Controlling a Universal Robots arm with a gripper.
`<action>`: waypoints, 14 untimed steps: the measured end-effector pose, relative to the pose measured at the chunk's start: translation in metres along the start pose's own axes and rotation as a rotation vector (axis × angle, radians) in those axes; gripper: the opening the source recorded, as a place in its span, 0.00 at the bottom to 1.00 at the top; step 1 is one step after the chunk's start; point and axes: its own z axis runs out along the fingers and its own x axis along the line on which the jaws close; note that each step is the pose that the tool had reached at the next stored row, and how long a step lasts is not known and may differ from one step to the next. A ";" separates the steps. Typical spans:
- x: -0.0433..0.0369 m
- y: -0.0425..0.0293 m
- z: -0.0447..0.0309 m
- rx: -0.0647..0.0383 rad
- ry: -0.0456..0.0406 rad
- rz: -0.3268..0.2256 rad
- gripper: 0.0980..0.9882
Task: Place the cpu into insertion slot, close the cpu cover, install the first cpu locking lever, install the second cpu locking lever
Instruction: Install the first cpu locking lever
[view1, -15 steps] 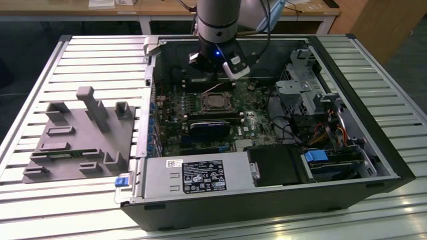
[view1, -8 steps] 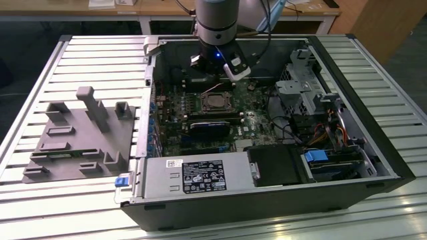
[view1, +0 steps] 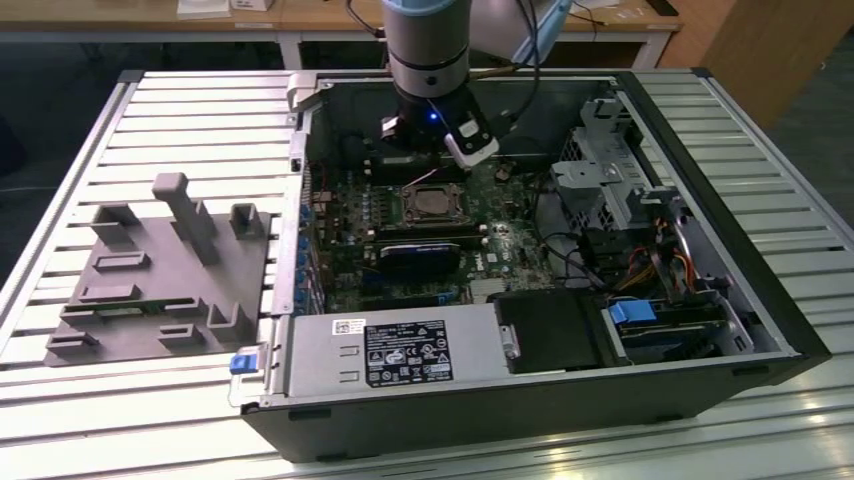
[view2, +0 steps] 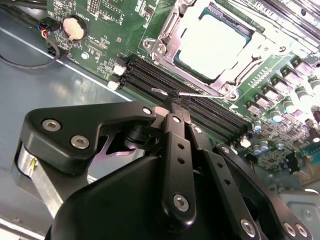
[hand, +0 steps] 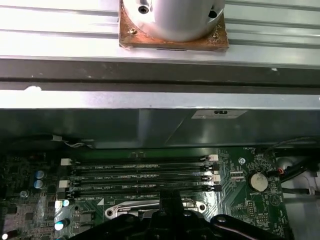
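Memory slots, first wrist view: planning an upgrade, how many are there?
4 memory slots, side by side between the case wall and the socket; the gripper may hide others.

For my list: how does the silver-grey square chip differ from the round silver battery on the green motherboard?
The silver-grey square chip has straight edges; the round silver battery is a disc. The chip is larger than the battery. A metal frame surrounds the chip, not the battery. Both are silvery.

Arm (view1: 427, 45) hangs down, wrist pointing slightly off straight down. Gripper (view2: 173, 110) is lowered, its two black fingers (view2: 177, 150) drawn together at the tips.
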 end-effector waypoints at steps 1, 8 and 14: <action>0.0009 -0.0003 0.0005 0.000 -0.0062 -0.002 0.00; 0.0082 -0.0023 0.0034 -0.004 -0.0482 -0.017 0.00; 0.0121 -0.0032 0.0051 -0.007 -0.0840 -0.031 0.00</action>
